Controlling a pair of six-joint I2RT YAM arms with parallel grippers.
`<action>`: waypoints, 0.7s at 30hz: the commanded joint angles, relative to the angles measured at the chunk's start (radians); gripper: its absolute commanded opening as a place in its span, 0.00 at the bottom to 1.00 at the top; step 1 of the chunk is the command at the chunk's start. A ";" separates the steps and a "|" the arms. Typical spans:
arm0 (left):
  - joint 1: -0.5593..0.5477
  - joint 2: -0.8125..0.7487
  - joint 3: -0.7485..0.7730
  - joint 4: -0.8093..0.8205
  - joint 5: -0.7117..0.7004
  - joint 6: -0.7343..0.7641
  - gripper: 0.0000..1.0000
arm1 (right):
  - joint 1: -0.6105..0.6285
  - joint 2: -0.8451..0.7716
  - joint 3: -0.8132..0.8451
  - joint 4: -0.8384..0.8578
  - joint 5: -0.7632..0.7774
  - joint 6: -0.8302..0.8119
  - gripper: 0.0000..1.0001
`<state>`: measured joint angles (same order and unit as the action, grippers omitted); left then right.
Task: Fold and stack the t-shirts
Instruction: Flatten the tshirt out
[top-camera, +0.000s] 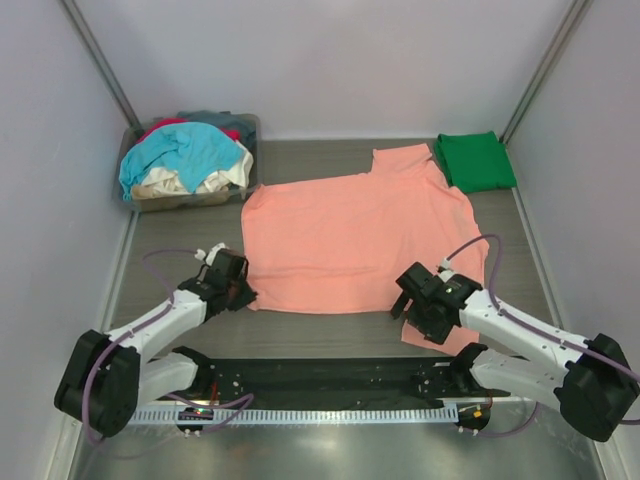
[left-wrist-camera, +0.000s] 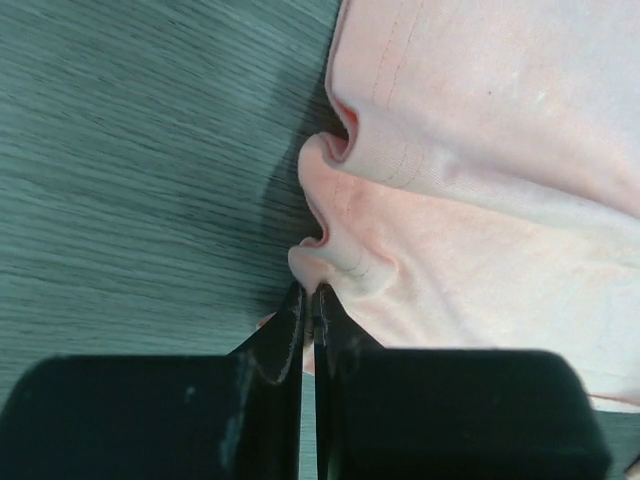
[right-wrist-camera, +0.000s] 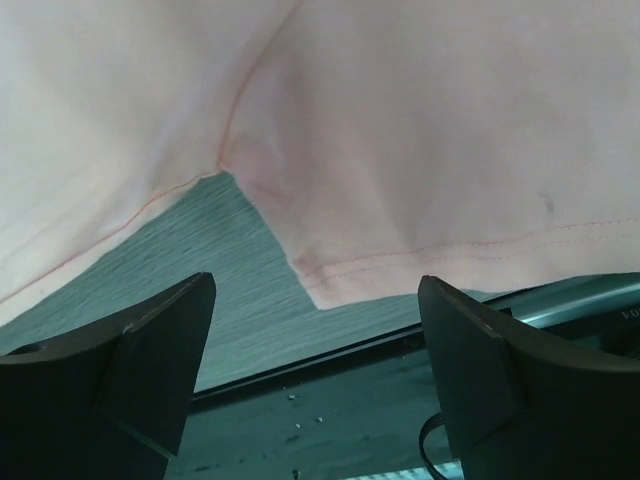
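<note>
Top external view: six t-shirts are countable on the bench (top-camera: 180, 230). One salmon-pink t-shirt (top-camera: 355, 235) lies spread flat across the middle. One dark green t-shirt (top-camera: 475, 160) sits folded at the far right corner, just beside the pink one's far sleeve. The remaining four are heaped in the single grey tub (top-camera: 252, 135) at the far left: a turquoise t-shirt (top-camera: 185, 150), a cream t-shirt (top-camera: 215, 178), a red t-shirt (top-camera: 165, 125) and a dark blue-grey t-shirt. Two hands work the pink shirt's near edge. The left hand (left-wrist-camera: 308, 300) is clamped on its near-left corner, the cloth puckered into folds at the fingertips. The right hand (right-wrist-camera: 318, 290) has its fingers wide apart at the near-right sleeve, gripping nothing.
</note>
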<state>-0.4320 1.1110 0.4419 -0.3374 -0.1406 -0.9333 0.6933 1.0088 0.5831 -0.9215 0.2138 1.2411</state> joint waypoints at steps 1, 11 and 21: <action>0.070 0.000 -0.009 0.037 0.036 0.040 0.00 | 0.023 0.005 -0.060 0.012 0.088 0.198 0.87; 0.418 0.115 -0.006 0.133 0.301 0.079 0.00 | 0.067 0.112 -0.017 0.073 0.131 0.095 0.86; 0.501 0.096 -0.022 0.172 0.322 0.059 0.00 | 0.146 -0.010 0.006 -0.044 0.214 0.201 0.89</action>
<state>0.0582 1.2232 0.4377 -0.1791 0.1879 -0.8856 0.8314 1.0668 0.6006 -0.9184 0.3531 1.3613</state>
